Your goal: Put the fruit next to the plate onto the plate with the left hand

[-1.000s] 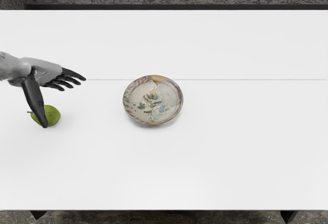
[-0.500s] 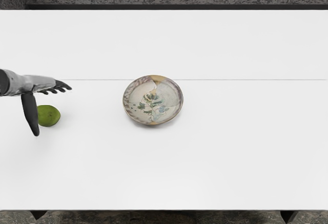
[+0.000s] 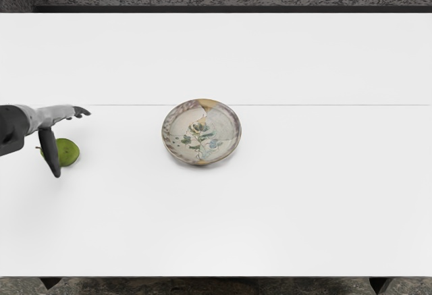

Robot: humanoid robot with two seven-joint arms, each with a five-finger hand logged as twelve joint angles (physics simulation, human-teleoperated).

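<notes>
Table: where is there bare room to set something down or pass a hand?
The table is bare right of the plate to the right edge, along the wide front strip, and along the far strip behind it. The gap between fruit and plate is bare too. Crowded only at the left edge, where the left hand is at the fruit.

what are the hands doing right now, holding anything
Left hand: open, holding nothing; the green fruit lies by its thumb.
Right hand: not in view.
</notes>
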